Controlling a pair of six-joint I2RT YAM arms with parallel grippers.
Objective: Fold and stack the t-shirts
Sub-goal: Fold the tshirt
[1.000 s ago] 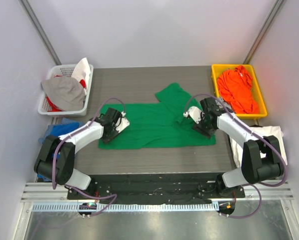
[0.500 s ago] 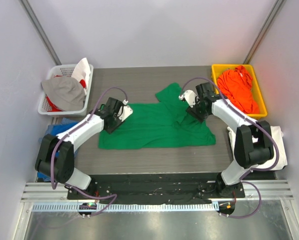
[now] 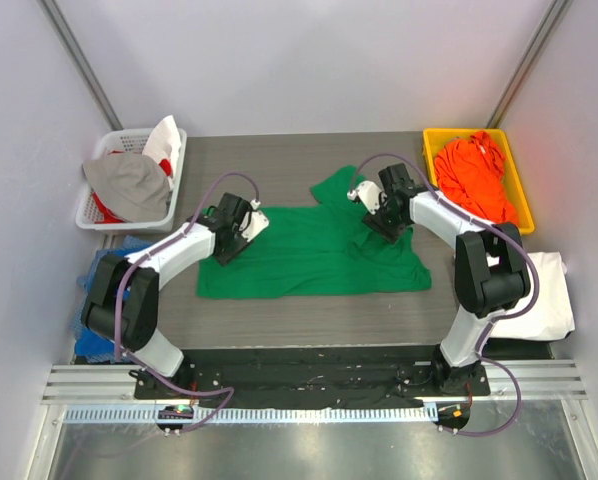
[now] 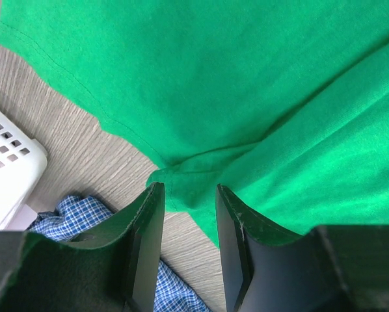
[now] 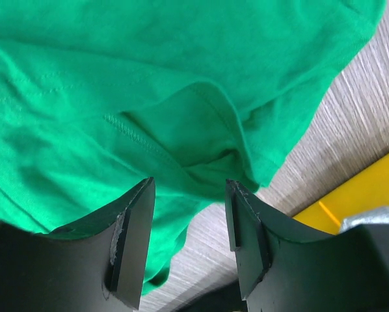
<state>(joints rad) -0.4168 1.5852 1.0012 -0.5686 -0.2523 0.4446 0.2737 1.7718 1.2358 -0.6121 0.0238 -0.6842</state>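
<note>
Grey wood-grain table fills the floor of a white-walled booth, and the green t-shirt lies spread across its middle, one sleeve pointing toward the far edge.

Over the green shirt's left end, the left gripper hangs with its jaws partly apart. A small rumpled fold of the shirt's edge sits just beyond the tips, and bare table shows in the gap. Nothing is clamped.

At the green shirt's right side, below the raised sleeve, the right gripper also has its jaws partly apart. A seamed fold of green cloth lies between the tips, with no sign of a pinch. Whether the pads touch the cloth, I cannot tell.

Right of the green shirt, the orange t-shirt is heaped in a yellow bin. The white t-shirt lies off the table's right edge, nearer the arm bases. Left of the green shirt, a white basket holds a grey cloth, and a blue checked cloth lies beside it.

Compared with a second ago, both grippers have shifted toward the far side of the green shirt. The right one has left the shirt's lower right area for the sleeve, its jaws a little narrower. The shirt's right portion, creased before, is still creased. The left jaws are unchanged.
</note>
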